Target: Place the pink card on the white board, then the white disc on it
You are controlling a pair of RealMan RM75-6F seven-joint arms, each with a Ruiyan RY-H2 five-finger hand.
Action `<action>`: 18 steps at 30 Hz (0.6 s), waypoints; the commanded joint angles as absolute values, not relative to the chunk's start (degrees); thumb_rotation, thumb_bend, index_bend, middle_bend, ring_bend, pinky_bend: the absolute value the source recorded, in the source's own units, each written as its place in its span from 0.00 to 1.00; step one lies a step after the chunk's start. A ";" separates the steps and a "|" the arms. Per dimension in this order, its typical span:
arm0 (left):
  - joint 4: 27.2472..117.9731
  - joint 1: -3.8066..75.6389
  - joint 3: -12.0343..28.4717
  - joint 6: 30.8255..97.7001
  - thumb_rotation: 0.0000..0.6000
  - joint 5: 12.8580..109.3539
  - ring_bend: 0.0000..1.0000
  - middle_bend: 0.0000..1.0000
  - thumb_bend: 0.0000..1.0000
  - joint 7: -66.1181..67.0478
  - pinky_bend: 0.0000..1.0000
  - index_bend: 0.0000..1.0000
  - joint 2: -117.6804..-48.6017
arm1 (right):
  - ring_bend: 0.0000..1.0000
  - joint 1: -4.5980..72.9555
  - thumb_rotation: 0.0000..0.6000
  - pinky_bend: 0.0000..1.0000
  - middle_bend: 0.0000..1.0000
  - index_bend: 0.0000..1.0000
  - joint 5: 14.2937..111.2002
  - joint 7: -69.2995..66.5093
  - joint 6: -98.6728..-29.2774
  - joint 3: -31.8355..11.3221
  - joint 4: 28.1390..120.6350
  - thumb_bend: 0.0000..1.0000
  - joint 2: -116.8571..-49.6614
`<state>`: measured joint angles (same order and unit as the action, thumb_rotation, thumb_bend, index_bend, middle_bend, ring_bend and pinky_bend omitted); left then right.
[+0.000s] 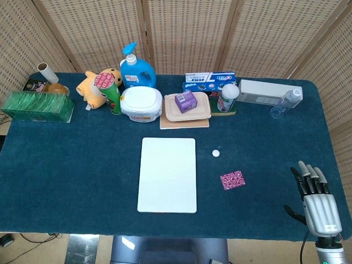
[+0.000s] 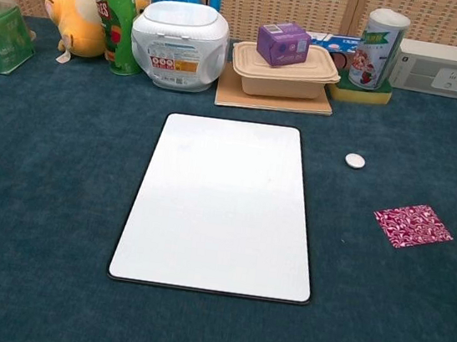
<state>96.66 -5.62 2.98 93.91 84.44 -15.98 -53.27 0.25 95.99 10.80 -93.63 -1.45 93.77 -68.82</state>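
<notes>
A table covered in dark blue-green felt (image 1: 82, 165), backed by woven cane screens (image 1: 187, 33).

Along the far edge stands a row of containers. At the left, a green translucent box (image 1: 37, 106) with ribbed contents that cannot be made out. Next, a yellow plush toy (image 1: 96, 87) behind a tall green tube (image 1: 108, 92) with a red lid. A blue pump bottle (image 1: 136, 69) stands behind a rounded white tub (image 2: 179, 43), lid closed, contents hidden. A beige lidded tray (image 2: 285, 70) rests on a flat tan board (image 2: 273, 100), with a small purple carton (image 2: 282, 43) on its lid. Right of that, a printed can with a white cap (image 2: 376, 47) stands on a yellow sponge (image 2: 362, 93). A blue and white box (image 1: 209, 81) lies behind. Then a long white box (image 2: 452, 70) and a clear plastic bottle (image 1: 286, 103) standing upright.

At the table's centre lies the white board (image 2: 220, 205), a smooth glossy rectangle with rounded corners and a thin dark rim, nothing on it. The disc (image 2: 354, 161), small, round and white, sits on the felt just right of the board's far corner. The card (image 2: 412, 226), a pink square with a swirling pattern, lies flat, nearer and further right, apart from both.

The right hand (image 1: 318, 204) hovers at the near right corner, grey fingers straight, slightly apart, holding nothing. The left hand is out of sight.
</notes>
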 commanded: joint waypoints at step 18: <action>98.76 -5.44 3.58 93.79 1.00 83.91 0.00 0.00 0.00 -18.25 0.00 0.00 -52.07 | 0.00 11.30 1.00 0.00 0.00 0.20 93.40 14.22 -74.16 -2.62 95.07 0.17 -68.33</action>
<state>98.73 -5.47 3.56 93.85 83.94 -18.23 -52.11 7.85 93.31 14.24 -78.36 -2.03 94.98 -68.26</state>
